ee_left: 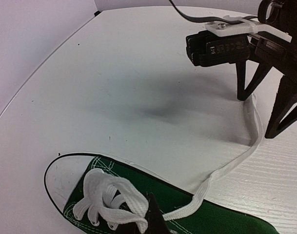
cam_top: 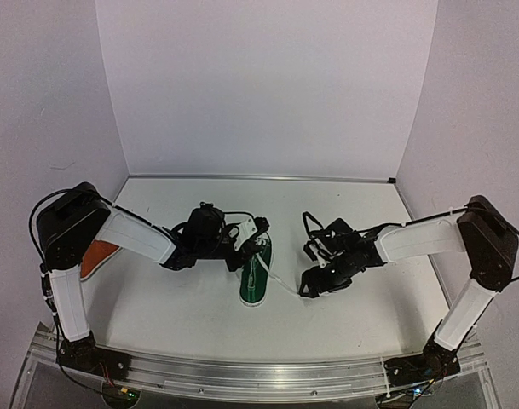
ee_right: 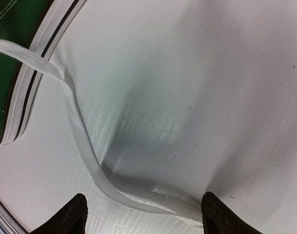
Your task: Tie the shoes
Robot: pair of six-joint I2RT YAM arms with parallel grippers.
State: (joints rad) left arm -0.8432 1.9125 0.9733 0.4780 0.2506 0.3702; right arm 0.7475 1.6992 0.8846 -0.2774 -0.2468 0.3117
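The green shoe (cam_top: pixel 256 277) is a small low canvas sneaker with a white rubber sole rim, a white toe cap and white laces. It stands on the table (cam_top: pixel 182 319) between the two arms, a little left of the middle. Its long axis runs from the near edge toward the back wall, and the toe faces the back wall.

One loose lace (ee_right: pixel 80 141) trails off its side across the table to the right hand (cam_top: pixel 308 288), whose fingers (ee_right: pixel 75 217) are spread wide either side of it, gripping nothing.

The left hand (cam_top: pixel 252 241) sits over the shoe's laced front. I cannot tell how far it is open.

The orange-red shoe (cam_top: pixel 95 260) lies at the table's left edge, mostly hidden behind the left arm.
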